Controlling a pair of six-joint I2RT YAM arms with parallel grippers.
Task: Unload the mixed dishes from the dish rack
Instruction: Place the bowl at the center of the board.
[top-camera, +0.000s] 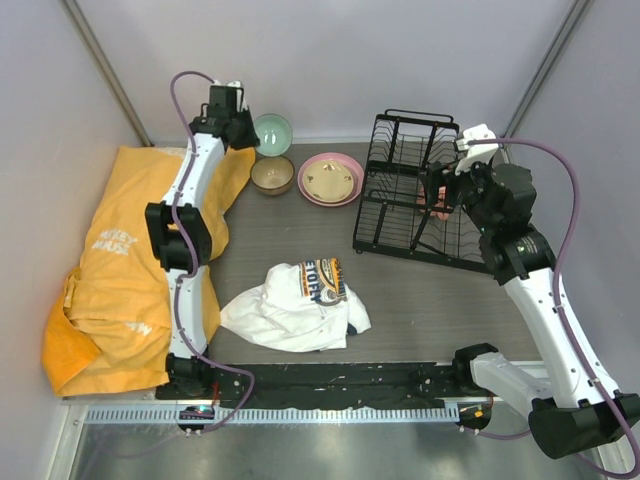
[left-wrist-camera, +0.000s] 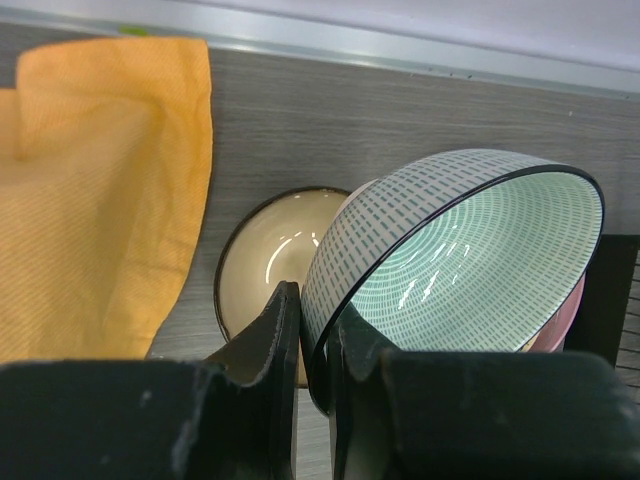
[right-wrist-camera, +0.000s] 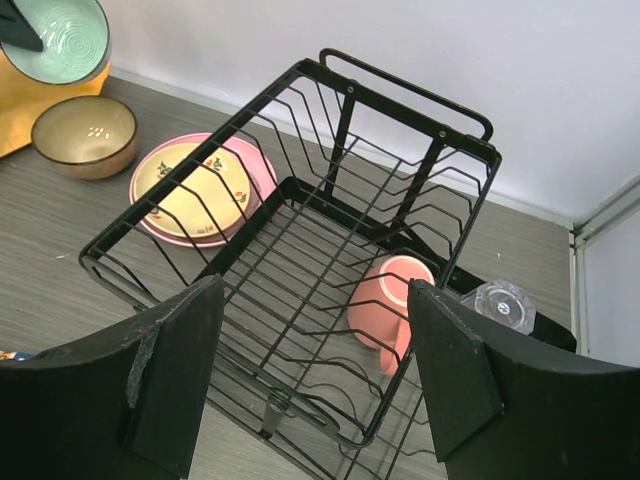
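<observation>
A: Any writing? B: "STORY" fragment on the T-shirt (top-camera: 300, 300); faint letters on the orange cloth (top-camera: 120, 260).
A: Grippers? B: Left gripper (left-wrist-camera: 312, 340) pinches the mint bowl (left-wrist-camera: 470, 250); right gripper (right-wrist-camera: 315, 370) gapes above the rack (right-wrist-camera: 300, 260), mug (right-wrist-camera: 388, 300) inside.

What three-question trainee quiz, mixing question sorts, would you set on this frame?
1. True or false: the left tool is shut on the rim of the mint-green bowl.
2. Which dishes are in the dish rack? A) pink mug and clear glass B) tan bowl and pink plate C) none
3. What sits on the big pink plate?

Key
1. True; its fingers pinch the tilted bowl's rim.
2. A; the pink mug lies in the rack, the clear glass at its end, under the open right tool. The tan bowl is on the table.
3. The cream patterned plate.
</observation>
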